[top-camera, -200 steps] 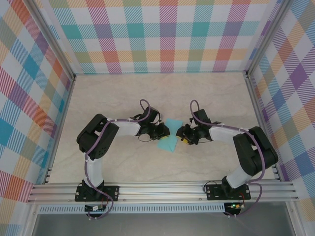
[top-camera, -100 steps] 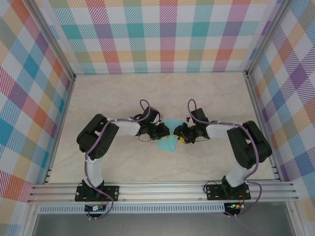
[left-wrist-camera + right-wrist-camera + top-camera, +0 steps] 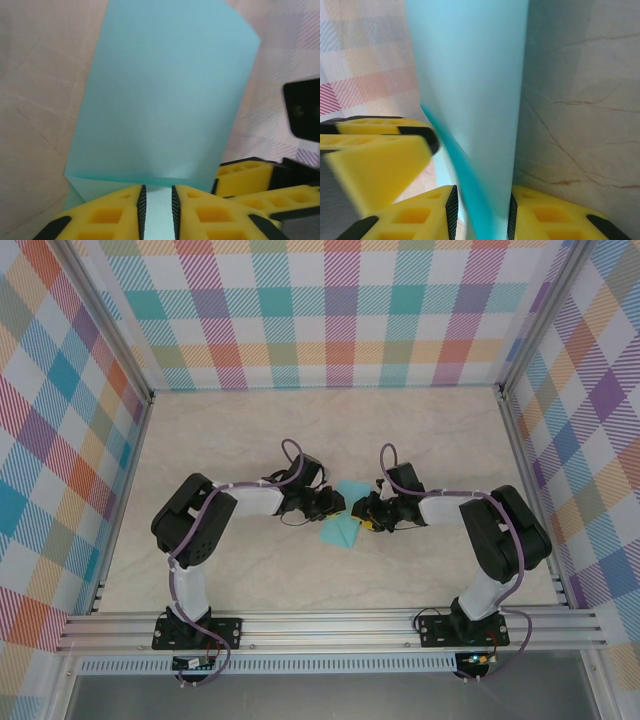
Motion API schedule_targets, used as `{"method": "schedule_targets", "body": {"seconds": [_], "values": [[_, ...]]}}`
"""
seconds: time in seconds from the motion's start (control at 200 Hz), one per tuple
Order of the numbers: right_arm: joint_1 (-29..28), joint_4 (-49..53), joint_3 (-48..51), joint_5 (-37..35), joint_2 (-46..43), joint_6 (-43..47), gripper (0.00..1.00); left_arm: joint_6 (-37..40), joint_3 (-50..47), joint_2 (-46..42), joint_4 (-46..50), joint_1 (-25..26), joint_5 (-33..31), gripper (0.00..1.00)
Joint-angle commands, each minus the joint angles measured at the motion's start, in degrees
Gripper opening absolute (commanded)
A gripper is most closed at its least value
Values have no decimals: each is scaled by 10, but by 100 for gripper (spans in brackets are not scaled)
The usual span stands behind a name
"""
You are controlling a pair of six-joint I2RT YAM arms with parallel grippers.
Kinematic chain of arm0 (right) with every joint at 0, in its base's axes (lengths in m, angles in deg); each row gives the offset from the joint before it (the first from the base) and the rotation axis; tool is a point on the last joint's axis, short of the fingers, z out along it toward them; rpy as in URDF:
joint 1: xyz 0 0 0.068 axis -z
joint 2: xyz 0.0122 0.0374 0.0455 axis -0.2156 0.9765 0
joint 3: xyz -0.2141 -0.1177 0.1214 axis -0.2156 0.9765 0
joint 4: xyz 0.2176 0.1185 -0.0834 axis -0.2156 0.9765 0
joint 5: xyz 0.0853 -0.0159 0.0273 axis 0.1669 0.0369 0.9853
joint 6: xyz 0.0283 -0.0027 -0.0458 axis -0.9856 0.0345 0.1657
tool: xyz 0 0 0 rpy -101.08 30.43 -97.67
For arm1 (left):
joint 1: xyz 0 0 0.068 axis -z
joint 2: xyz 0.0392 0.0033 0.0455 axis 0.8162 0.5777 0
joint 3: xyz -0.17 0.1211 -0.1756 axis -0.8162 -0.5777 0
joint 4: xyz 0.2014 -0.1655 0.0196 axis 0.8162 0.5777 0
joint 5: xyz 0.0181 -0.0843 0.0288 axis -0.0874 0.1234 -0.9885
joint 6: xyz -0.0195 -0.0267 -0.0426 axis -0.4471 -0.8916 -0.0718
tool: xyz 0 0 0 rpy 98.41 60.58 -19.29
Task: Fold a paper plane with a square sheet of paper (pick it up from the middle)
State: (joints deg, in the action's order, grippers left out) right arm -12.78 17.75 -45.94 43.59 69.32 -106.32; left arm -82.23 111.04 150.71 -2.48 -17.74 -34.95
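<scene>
The square sheet of paper (image 3: 340, 530) sits at the middle of the marble-patterned table (image 3: 230, 440), in the narrow space between the two grippers, which point at each other from either side. From above, its lower part lies flat as a pointed turquoise shape, and a smaller piece shows beyond it, toward the plaid back wall (image 3: 330, 310). The left gripper (image 3: 338, 506) has its yellow fingers a narrow slit apart. In the left wrist view the sheet (image 3: 165, 100) rises broad and slightly curved in front of that gripper (image 3: 158, 200), with a crease low down near the fingertips. Pale paper shows through the slit, and the pads (image 3: 115, 212) do not press on it (no grip is visible there). The right gripper (image 3: 366, 514) has the sheet running edge-on between its fingers. In its wrist view the paper (image 3: 470, 75) stands tall in the gap of that gripper (image 3: 481, 200), a darker fold line slanting down into it. I cannot tell whether those pads (image 3: 555, 215) clamp it or merely flank it.
</scene>
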Motion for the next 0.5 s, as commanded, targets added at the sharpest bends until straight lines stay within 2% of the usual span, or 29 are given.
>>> {"method": "schedule_targets", "body": {"seconds": [0.0,0.27,0.495], "values": [[-1,-34,12,21,8,20,32,-14,-16,-57,-7,-8,-30,27],[-2,-65,19,36,12,22,31,-20,-67,-133,14,-27,-82,32],[-5,-63,10,43,9,26,25,-17,-111,-185,24,-38,-87,32]]}}
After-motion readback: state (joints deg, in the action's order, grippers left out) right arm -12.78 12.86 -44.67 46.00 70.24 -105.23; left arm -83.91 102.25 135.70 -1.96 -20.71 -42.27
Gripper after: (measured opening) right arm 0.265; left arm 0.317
